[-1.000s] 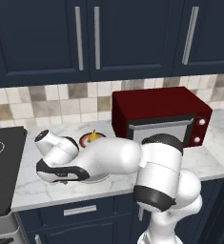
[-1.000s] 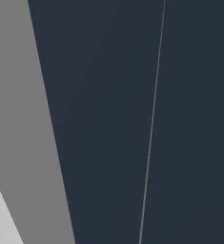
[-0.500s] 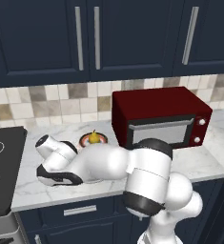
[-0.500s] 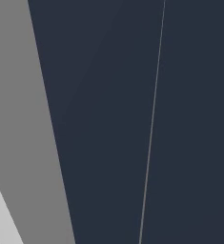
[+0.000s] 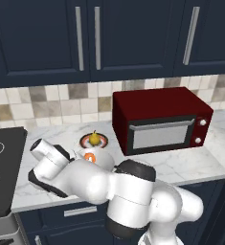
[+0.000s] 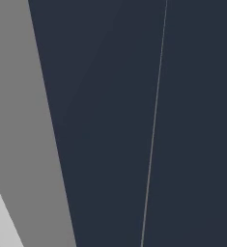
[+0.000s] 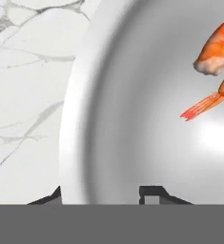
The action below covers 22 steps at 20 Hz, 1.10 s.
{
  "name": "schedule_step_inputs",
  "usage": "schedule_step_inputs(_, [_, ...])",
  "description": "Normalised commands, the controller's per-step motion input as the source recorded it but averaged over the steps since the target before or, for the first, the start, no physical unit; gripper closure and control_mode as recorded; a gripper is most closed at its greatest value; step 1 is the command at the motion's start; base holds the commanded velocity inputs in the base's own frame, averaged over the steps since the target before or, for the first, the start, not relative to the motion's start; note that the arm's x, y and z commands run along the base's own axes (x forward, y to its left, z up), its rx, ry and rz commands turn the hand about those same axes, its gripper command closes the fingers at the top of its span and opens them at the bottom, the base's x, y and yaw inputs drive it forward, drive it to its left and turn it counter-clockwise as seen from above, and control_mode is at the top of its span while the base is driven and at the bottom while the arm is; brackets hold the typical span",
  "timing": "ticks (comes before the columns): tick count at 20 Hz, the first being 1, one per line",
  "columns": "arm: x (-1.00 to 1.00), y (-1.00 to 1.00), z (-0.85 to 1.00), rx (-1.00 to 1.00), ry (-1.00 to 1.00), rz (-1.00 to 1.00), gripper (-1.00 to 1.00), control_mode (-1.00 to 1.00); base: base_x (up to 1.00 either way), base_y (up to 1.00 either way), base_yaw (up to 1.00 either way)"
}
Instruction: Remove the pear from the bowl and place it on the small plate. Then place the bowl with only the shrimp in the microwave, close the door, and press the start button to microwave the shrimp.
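Two dark finger tips of the pincer straddle the left rim of the bowl in the hand view, one outside over the marble and one inside the basin; whether they press the wall cannot be told, though they sit close on either side of it. That bowl is round, shallow and glossy light grey, with a smooth, softly shaded inner wall. Inside it lies the shrimp, curled, orange-pink, with a thin fanned tail. Under the bowl the counter is white marble veined in grey.

From the left base view, the pear, small, yellow and short-stemmed, sits on the small plate, a flat disc with a dark rim and orange-red centre, just behind the bowl and beside the dark red countertop oven. The oven is a boxy appliance with a silver handle bar, a pale window and two round knobs. Beige and brown tiles line the wall under navy cabinet doors with slim metal handles. No writing can be read anywhere.
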Motion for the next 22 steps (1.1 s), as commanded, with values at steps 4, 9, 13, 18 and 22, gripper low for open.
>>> schedule_step_inputs(4, [0.00, -0.14, -0.11, 0.00, 0.00, 0.02, 1.00, -1.00, 0.00, 0.00, 0.00])
schedule_step_inputs(9, [0.00, -0.11, 0.00, 0.00, 0.00, 0.02, 1.00, -1.00, 0.00, 0.00, 0.00])
schedule_step_inputs(13, [0.00, 0.00, 0.25, 0.02, 0.00, 0.05, 1.00, -1.00, 0.00, 0.00, 0.00])
schedule_step_inputs(18, [-0.09, 0.00, 0.57, 0.00, 0.00, 0.07, 1.00, -1.00, 0.00, 0.00, 0.00])
schedule_step_inputs(22, [-0.24, 0.00, 0.59, 0.00, -0.04, 0.04, 1.00, -1.00, 0.00, 0.00, 0.00])
